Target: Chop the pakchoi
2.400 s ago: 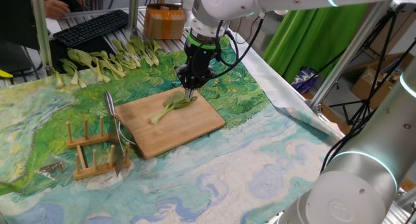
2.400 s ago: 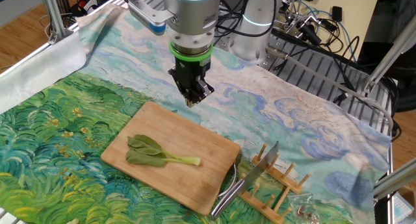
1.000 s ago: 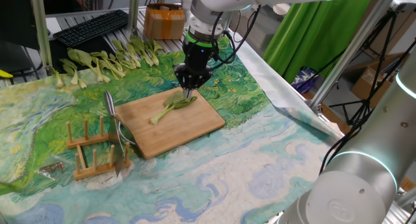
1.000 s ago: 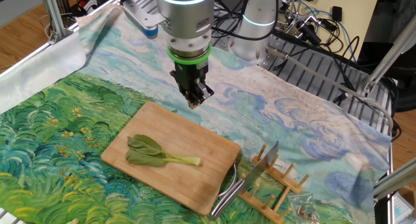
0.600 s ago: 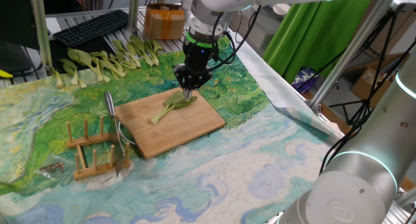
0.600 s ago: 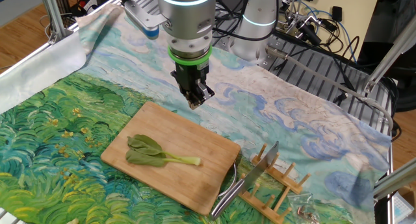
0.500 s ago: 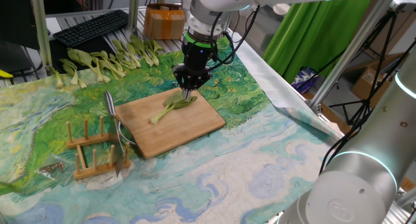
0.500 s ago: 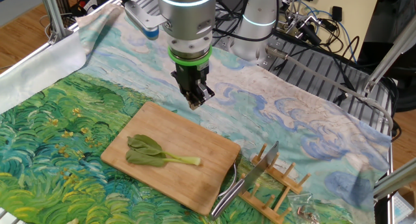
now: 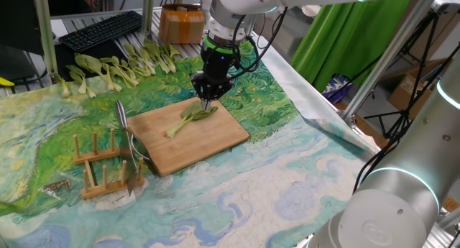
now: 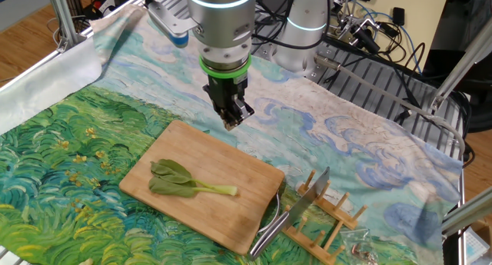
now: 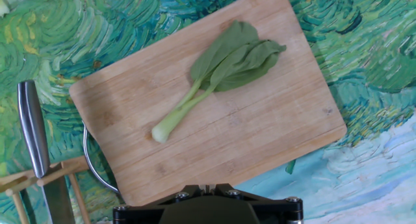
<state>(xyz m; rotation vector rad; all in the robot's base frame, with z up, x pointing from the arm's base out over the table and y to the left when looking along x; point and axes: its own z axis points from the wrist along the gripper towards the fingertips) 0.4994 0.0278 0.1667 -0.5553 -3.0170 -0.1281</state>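
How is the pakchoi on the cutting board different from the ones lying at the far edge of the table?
The pakchoi lies alone on the wooden cutting board, under the arm; the other pakchoi lie many together, in a row on the painted cloth near the keyboard. Shared: all look whole and uncut, with pale stalks and green leaves.

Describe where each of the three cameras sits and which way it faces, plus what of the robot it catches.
One fixed view: on the arm's own side of the table, by its base, looking across at the cutting board, spare greens and the tool hanging over the board.
The other fixed view: opposite side, looking down at the board with the arm behind it.
Hand view: straight down from the wrist; only the tool's dark base shows.
All three share the pakchoi, board and knife.
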